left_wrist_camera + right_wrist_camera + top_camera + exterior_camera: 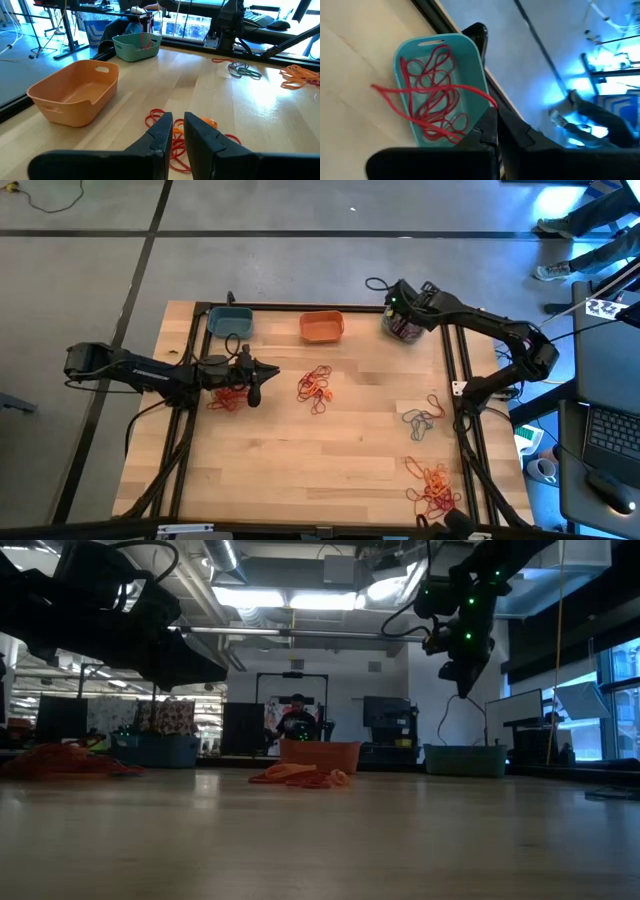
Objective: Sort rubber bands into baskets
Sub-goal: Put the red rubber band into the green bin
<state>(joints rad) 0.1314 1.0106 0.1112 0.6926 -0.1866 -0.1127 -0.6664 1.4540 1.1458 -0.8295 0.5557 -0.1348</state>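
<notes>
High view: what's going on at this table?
The right tool hangs over the teal basket at the far right corner of the table; the basket holds red rubber bands. The left tool hovers by a red pile on the left side. The orange basket is empty; other piles lie loose.

Bands (pixel 316 388) scattered (three baskets (pixel 322 327) behind).

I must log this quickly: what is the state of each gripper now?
Left gripper: slightly open, holding nothing, above the red rubber bands.
Right gripper: shut, holding a red band, over the teal basket with red bands inside.
</notes>
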